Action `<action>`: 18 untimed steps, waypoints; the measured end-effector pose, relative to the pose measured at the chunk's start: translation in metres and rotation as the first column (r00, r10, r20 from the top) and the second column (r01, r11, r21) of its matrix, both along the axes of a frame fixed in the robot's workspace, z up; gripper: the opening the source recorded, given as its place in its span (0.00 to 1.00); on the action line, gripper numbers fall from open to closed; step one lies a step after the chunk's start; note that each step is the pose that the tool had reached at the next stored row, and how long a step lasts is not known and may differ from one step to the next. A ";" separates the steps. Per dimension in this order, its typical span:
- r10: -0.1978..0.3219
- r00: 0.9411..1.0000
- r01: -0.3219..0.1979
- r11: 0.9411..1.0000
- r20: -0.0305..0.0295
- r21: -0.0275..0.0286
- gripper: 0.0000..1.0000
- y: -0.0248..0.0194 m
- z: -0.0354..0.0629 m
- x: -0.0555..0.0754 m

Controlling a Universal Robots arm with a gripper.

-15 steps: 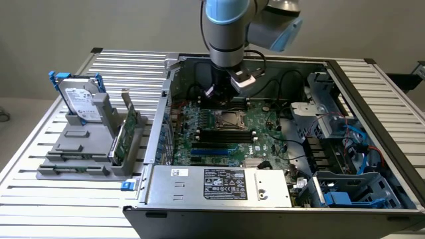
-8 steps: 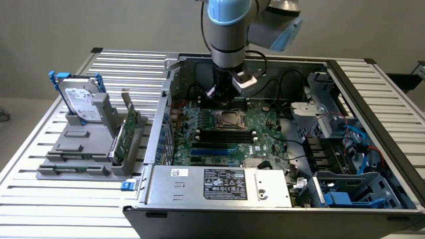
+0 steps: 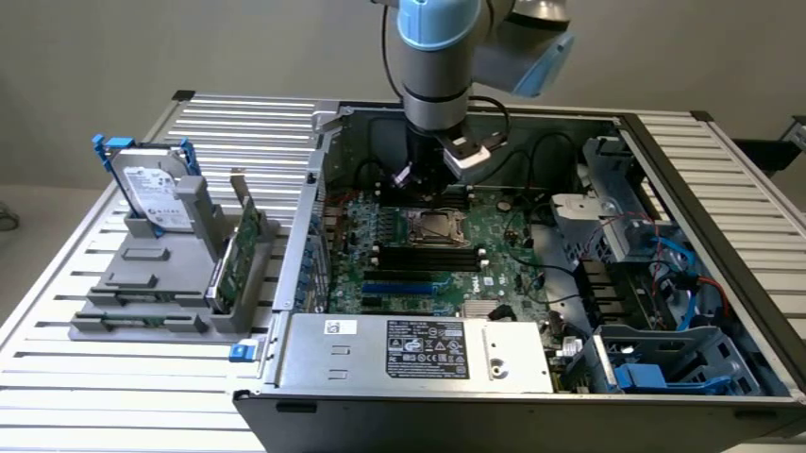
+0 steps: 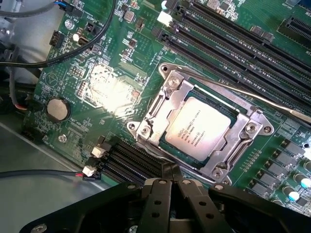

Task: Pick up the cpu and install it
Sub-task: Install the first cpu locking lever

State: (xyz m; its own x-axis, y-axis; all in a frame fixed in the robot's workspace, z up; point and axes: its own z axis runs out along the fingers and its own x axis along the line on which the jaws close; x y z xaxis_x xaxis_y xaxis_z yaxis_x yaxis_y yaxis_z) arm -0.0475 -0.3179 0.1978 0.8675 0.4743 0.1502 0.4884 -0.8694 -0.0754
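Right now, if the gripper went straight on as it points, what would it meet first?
Probably the edge of the socket frame around the cpu, just ahead of the gripper; depth is unclear.

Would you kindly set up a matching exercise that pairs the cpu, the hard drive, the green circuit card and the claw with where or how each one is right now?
Things:
1. cpu
2. hard drive
3. green circuit card
4. claw

Places or states:
A. shut, above the motherboard
B. lying in the socket
C. on edge in the grey rack, on the side by the case
D. upright in the grey rack, wearing a blue bracket

Pairs: 1-B; 2-D; 3-C; 4-A
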 end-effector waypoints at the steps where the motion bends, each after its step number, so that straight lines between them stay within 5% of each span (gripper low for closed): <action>1: 0.000 1.000 0.000 1.000 0.000 0.000 0.11 0.0000 -0.0002 0.001; 10: 0.000 1.000 0.000 1.000 0.000 0.000 0.11 0.0000 -0.0012 0.003; 18: 0.000 1.000 0.000 1.000 -0.008 0.000 0.11 0.0002 -0.0003 0.003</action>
State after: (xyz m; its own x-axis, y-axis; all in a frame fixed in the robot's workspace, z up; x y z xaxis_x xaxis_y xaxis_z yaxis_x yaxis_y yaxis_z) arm -0.0446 -0.3177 0.1975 0.8686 0.4744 0.1431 0.4879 -0.8693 -0.0797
